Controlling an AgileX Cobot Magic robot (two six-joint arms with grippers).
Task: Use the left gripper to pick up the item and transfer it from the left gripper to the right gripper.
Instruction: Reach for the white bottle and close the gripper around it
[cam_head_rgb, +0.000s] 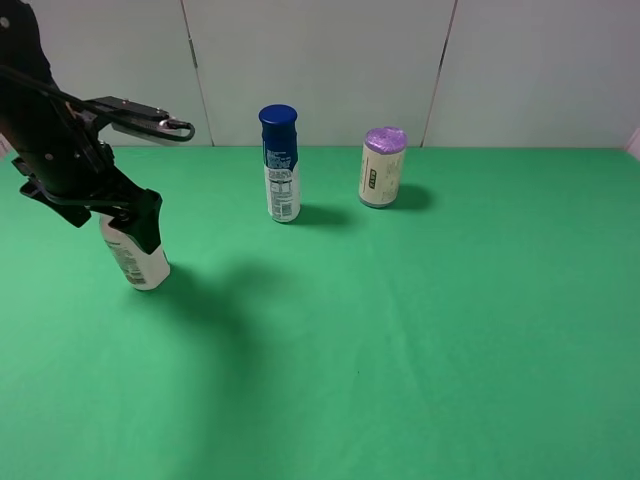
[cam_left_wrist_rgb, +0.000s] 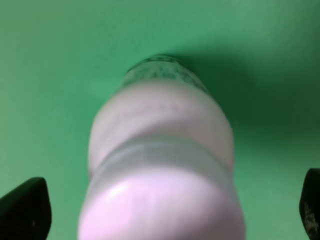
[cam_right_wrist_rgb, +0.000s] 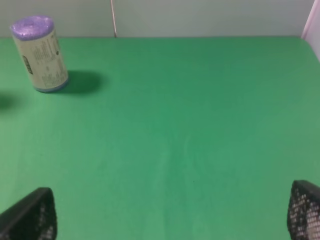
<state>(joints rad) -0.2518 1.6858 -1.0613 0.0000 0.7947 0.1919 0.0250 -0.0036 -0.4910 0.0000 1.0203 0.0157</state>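
Exterior high view: the item (cam_head_rgb: 138, 262) stands on its base at the left of the green cloth (cam_head_rgb: 420, 330), long axis close to vertical, cap end up and hidden under the left gripper (cam_head_rgb: 140, 222). Left wrist view, blurred, shows its white ribbed cap and squat white body with dark small print, sitting between fingers (cam_left_wrist_rgb: 25, 207) spread wide and clear of it. The right gripper (cam_right_wrist_rgb: 170, 215) hangs wide open over bare cloth; a blue-capped bottle (cam_head_rgb: 280, 165) and purple-lidded can (cam_head_rgb: 382, 168) stand before white wall panels (cam_head_rgb: 320, 60).
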